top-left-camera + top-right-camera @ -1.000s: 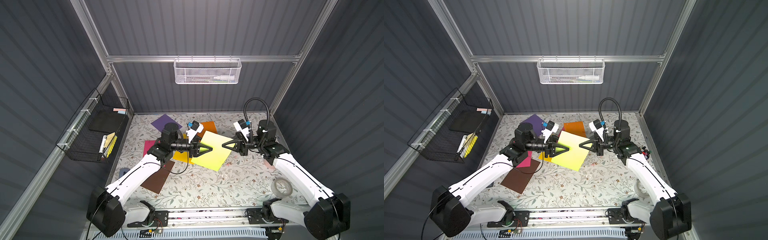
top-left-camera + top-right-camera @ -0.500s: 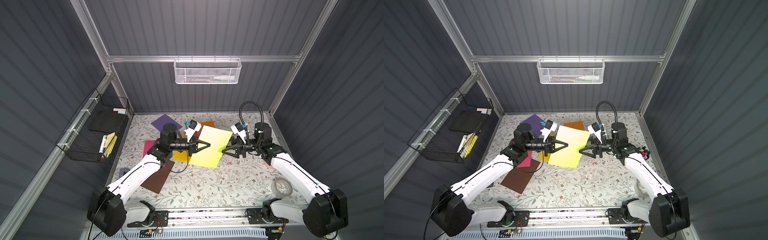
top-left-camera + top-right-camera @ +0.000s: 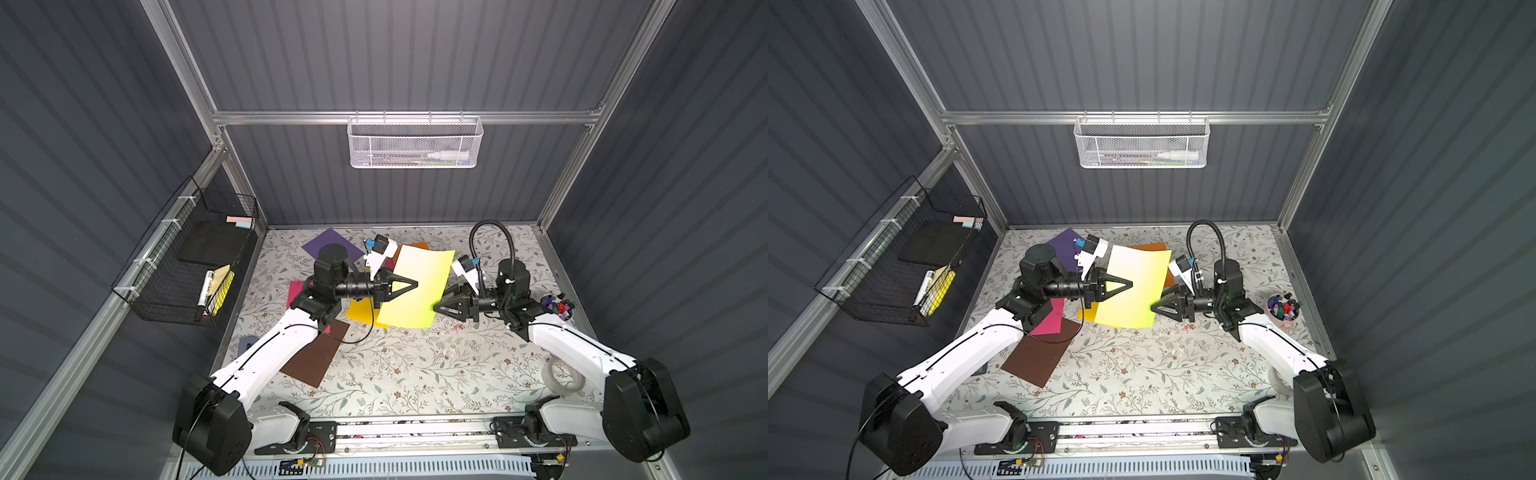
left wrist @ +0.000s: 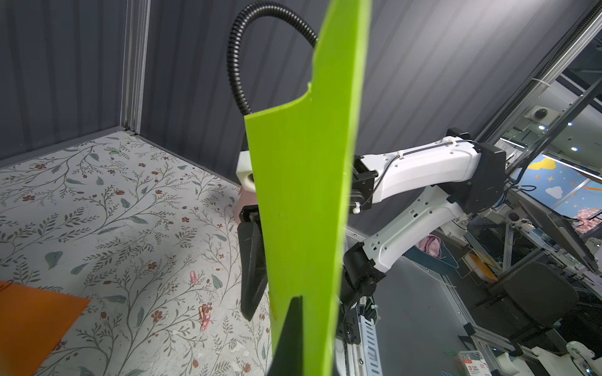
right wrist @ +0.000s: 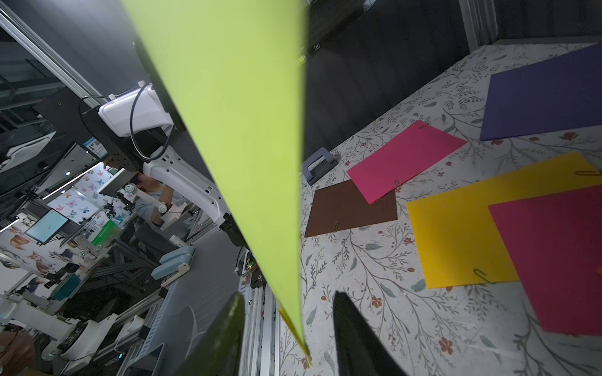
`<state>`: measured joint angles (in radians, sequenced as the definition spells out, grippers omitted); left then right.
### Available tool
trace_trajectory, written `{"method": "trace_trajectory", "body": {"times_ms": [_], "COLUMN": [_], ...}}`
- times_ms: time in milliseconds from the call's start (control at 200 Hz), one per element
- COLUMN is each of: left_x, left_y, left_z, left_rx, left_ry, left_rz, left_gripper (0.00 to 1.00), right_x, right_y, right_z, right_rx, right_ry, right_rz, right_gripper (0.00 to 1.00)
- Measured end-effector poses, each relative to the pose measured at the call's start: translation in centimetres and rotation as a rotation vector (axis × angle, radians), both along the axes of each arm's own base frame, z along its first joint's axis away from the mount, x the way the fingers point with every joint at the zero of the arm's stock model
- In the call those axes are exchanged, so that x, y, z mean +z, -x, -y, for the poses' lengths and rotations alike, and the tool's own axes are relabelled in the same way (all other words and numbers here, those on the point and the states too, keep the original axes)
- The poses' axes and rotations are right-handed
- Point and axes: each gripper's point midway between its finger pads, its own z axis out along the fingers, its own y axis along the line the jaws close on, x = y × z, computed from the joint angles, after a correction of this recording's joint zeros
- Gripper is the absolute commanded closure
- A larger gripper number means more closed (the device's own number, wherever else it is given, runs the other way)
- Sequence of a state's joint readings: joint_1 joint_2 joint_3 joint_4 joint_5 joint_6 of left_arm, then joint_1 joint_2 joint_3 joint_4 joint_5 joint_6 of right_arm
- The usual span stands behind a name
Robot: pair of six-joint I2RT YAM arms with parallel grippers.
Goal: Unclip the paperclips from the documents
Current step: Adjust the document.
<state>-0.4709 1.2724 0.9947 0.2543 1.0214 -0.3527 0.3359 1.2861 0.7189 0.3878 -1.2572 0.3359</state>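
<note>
The lime green document (image 3: 419,286) (image 3: 1133,291) hangs tilted in the air above the table. My left gripper (image 3: 415,284) (image 4: 298,302) is shut on its left edge. My right gripper (image 3: 435,308) (image 5: 288,296) stands open, and the sheet's near right corner sits between its fingers without touching them. A thin orange paperclip (image 5: 293,328) lies along that corner. Purple (image 3: 332,245), orange (image 3: 415,246), magenta (image 3: 297,291), brown (image 3: 316,353) and yellow (image 3: 363,309) documents lie flat. Clips show on the yellow (image 5: 482,276) and brown (image 5: 335,225) sheets. Loose pink paperclips (image 4: 205,317) lie on the table.
A cup of markers (image 3: 559,307) and a tape roll (image 3: 565,376) stand by the right arm. A hole punch (image 5: 317,162) lies at the table's left edge. A black wire basket (image 3: 187,266) hangs on the left wall, a white mesh basket (image 3: 415,143) on the back wall.
My left gripper shut on the lime sheet and the sheet swung up steeper. My right gripper let go, opened, and dropped to the sheet's near right corner.
</note>
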Motion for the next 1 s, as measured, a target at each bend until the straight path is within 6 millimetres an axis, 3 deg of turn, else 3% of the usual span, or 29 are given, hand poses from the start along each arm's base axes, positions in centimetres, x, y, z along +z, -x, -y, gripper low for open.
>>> {"method": "trace_trajectory", "body": {"times_ms": [85,175,305,510,630,795,1000], "left_x": [0.0,0.3,0.8,0.9,0.9,1.0,1.0], "left_y": [-0.2,-0.3,-0.1,0.5,0.6,0.7,0.3], "left_z": [-0.2,-0.5,-1.0,-1.0,-1.0,-1.0,-1.3], "left_rx": [0.006,0.017,0.013,-0.022,-0.029,-0.031,-0.017], "left_ry": [0.001,0.004,0.011,0.015,0.016,0.019,0.020], "left_rz": [0.001,0.007,0.019,0.020,0.017,0.012,0.011], "left_gripper": [1.00,1.00,1.00,1.00,1.00,1.00,1.00], "right_x": [0.2,0.1,-0.8,-0.7,0.6,1.0,1.2], "right_y": [0.0,0.0,0.2,-0.1,-0.1,0.1,0.3], "right_z": [0.0,0.0,0.2,0.1,-0.5,-1.0,-1.0], "right_rx": [-0.002,-0.007,-0.028,-0.048,-0.040,-0.019,-0.017], "right_ry": [-0.006,-0.004,0.001,-0.032,-0.071,-0.094,-0.096], "right_rz": [0.004,0.008,-0.009,-0.003,0.044,0.054,0.055], "right_gripper": [0.66,0.48,0.38,0.36,0.41,0.63,0.79]}}
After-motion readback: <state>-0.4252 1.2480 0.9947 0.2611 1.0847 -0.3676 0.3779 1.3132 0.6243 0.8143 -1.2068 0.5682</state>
